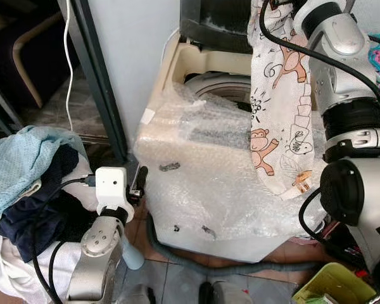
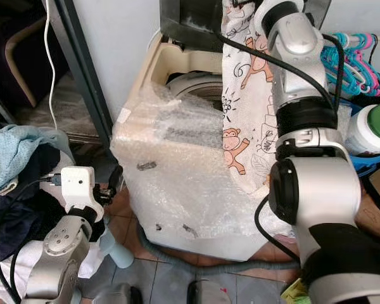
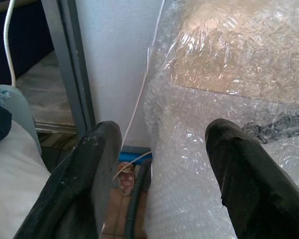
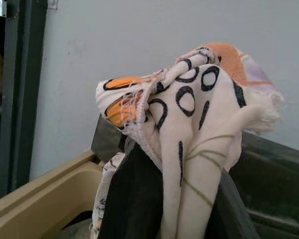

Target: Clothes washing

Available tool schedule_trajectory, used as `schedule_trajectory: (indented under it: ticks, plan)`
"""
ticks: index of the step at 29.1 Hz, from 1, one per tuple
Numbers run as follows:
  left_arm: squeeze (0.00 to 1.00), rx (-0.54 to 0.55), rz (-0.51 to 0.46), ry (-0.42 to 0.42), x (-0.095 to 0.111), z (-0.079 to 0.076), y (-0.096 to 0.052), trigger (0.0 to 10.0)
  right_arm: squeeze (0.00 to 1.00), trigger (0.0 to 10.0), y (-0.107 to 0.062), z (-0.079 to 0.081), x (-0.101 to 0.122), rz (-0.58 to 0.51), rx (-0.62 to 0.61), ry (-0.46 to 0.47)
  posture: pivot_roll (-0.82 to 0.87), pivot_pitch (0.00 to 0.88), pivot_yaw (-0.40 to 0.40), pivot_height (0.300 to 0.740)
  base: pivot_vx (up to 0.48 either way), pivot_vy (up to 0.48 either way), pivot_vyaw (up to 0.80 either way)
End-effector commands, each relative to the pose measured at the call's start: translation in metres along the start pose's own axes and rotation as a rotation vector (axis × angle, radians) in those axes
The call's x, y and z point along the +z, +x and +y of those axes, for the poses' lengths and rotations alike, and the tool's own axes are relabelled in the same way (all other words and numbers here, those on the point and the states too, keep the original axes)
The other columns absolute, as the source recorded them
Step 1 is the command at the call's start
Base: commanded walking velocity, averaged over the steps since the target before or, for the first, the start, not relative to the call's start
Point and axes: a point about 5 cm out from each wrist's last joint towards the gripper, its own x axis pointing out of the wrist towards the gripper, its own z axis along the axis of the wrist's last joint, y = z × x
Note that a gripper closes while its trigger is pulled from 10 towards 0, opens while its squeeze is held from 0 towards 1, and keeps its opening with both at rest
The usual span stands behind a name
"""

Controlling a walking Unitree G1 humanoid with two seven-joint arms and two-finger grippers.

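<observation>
A cream top-loading washing machine, wrapped in bubble wrap, stands before me with its lid up and the drum mouth showing. My right gripper is raised above the drum and is shut on a white cloth with monkey prints. The cloth hangs down over the machine's right front. Low at the machine's left side, my left gripper is open with nothing between its fingers. A pile of clothes, light blue, dark navy and white, lies at the far left.
A dark door frame and a white cable stand left of the machine. Coloured hangers and a white jar with a green lid sit to the right. A grey hose runs along the tiled floor, near a yellow-green basket.
</observation>
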Motion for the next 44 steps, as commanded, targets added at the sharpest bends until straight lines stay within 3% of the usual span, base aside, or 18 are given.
schedule_trajectory:
  ticks: [1,2,5,9,11,14,16,17,18,21,23,24,26,34,36,39,43,44]
  plan:
    - [0.00,0.003,-0.013,0.013,0.005,0.000,-0.001,10.0,0.00,10.0,0.001,0.005,-0.008,0.057,0.039,-0.003,0.07,0.070,-0.041,0.740,0.000,0.000,0.00]
    - [0.00,0.004,-0.013,0.013,0.005,-0.001,-0.001,10.0,1.00,10.0,0.001,0.010,-0.015,0.089,0.058,-0.021,0.07,0.070,-0.043,0.740,0.000,0.000,0.00]
    - [0.00,0.005,-0.011,0.013,0.005,-0.002,-0.001,10.0,1.00,10.0,-0.006,0.036,-0.045,0.191,0.185,-0.037,0.07,0.069,-0.045,0.740,0.000,0.000,0.00]
    - [0.00,0.004,-0.006,0.011,0.005,-0.002,-0.001,10.0,1.00,10.0,-0.011,0.046,-0.062,0.241,0.266,-0.137,0.06,0.070,-0.041,0.740,0.000,0.000,0.00]
    - [0.00,0.001,-0.004,0.011,0.005,-0.002,-0.001,10.0,1.00,10.0,-0.012,0.047,-0.064,0.238,0.283,-0.168,0.06,0.070,-0.040,0.740,0.000,0.000,0.00]
    - [0.00,-0.014,0.012,0.012,0.002,-0.004,0.000,10.0,1.00,10.0,-0.016,0.035,-0.068,0.242,0.218,-0.360,0.05,0.069,-0.034,0.740,0.000,0.000,0.00]
    - [0.00,-0.018,0.015,0.012,0.002,-0.004,0.000,10.0,1.00,10.0,-0.018,0.027,-0.069,0.250,0.205,-0.384,0.04,0.070,-0.030,0.740,0.000,0.000,0.00]
    - [0.00,-0.022,0.017,0.014,0.002,-0.005,0.001,10.0,1.00,10.0,-0.019,0.016,-0.067,0.252,0.159,-0.361,0.04,0.071,-0.028,0.740,0.000,0.000,0.00]
    - [0.00,-0.027,0.016,0.015,0.002,-0.006,0.002,10.0,1.00,10.0,-0.020,-0.007,-0.051,0.152,0.050,-0.234,0.04,0.073,-0.028,0.740,0.000,0.000,0.00]
    - [0.00,-0.028,0.017,0.017,0.002,-0.006,0.001,10.0,1.00,10.0,-0.022,-0.023,-0.041,0.086,-0.035,-0.207,0.04,0.073,-0.027,0.740,0.000,0.000,0.00]
    - [0.00,-0.026,0.017,0.018,0.002,-0.006,0.001,10.0,1.00,10.0,-0.025,-0.031,-0.039,0.071,-0.039,-0.155,0.04,0.074,-0.027,0.740,0.000,0.000,0.00]
    - [0.00,-0.017,0.017,0.018,0.002,-0.005,0.000,10.0,1.00,10.0,-0.035,-0.043,-0.043,0.065,0.025,-0.066,0.04,0.075,-0.029,0.740,0.000,0.000,0.00]
    - [0.00,-0.005,0.024,0.015,0.001,-0.002,-0.002,10.0,1.00,10.0,-0.056,-0.057,-0.050,0.075,0.147,0.001,0.03,0.076,-0.023,0.740,0.000,0.000,0.00]
    - [0.00,-0.044,0.019,0.028,0.003,-0.006,0.006,10.0,1.00,10.0,-0.108,-0.062,-0.045,0.082,0.508,0.176,-0.01,0.065,0.004,0.740,0.000,0.000,0.00]
    - [0.00,-0.056,0.009,0.033,0.005,-0.008,0.011,10.0,1.00,10.0,-0.129,-0.061,-0.042,0.155,0.664,0.192,-0.02,0.059,0.007,0.740,0.000,0.000,0.00]
    - [0.00,-0.056,0.008,0.034,0.005,-0.008,0.012,10.0,1.00,10.0,-0.144,-0.059,-0.045,0.226,0.759,0.212,-0.02,0.054,0.004,0.740,0.000,0.000,0.00]
    - [0.00,-0.052,0.009,0.034,0.003,-0.008,0.011,10.0,1.00,10.0,-0.162,-0.049,-0.069,0.393,0.834,0.132,-0.02,0.050,-0.005,0.740,0.000,0.000,0.00]
    - [0.00,-0.050,0.010,0.031,0.002,-0.008,0.010,10.0,0.62,10.0,-0.169,-0.037,-0.088,0.464,0.863,0.052,-0.02,0.050,-0.008,0.740,0.000,0.000,0.00]
